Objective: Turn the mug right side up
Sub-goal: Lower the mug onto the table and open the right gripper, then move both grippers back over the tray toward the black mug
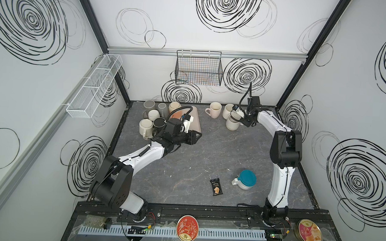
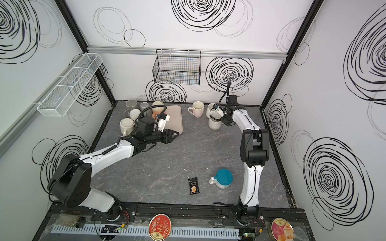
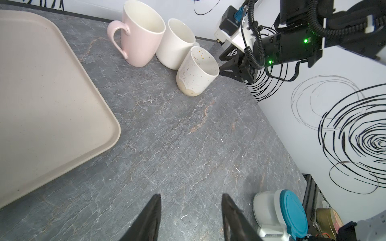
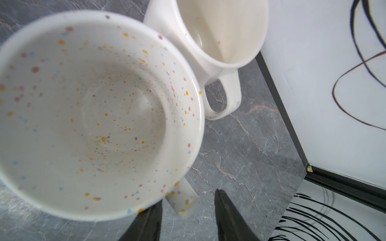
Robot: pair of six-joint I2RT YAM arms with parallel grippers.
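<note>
The speckled white mug (image 1: 232, 124) (image 2: 214, 123) stands mouth up on the grey table near the back right, and its empty inside fills the right wrist view (image 4: 94, 108). My right gripper (image 4: 189, 198) (image 1: 241, 121) is open just beside it. The mug's handle (image 4: 183, 200) lies between the jaws, with a gap on one side. In the left wrist view the mug (image 3: 197, 71) stands upright with the right gripper's fingers (image 3: 225, 71) at its rim. My left gripper (image 3: 191, 196) (image 1: 199, 135) hangs open and empty over bare table by the tray's corner.
A pink mug (image 1: 215, 109) and a plain white mug (image 1: 228, 109) stand close behind the speckled one. A beige tray (image 1: 195, 120) and a cluster of mugs (image 1: 151, 120) sit back left. A teal-lidded jug (image 1: 245, 179) and a snack packet (image 1: 216, 187) lie nearer the front.
</note>
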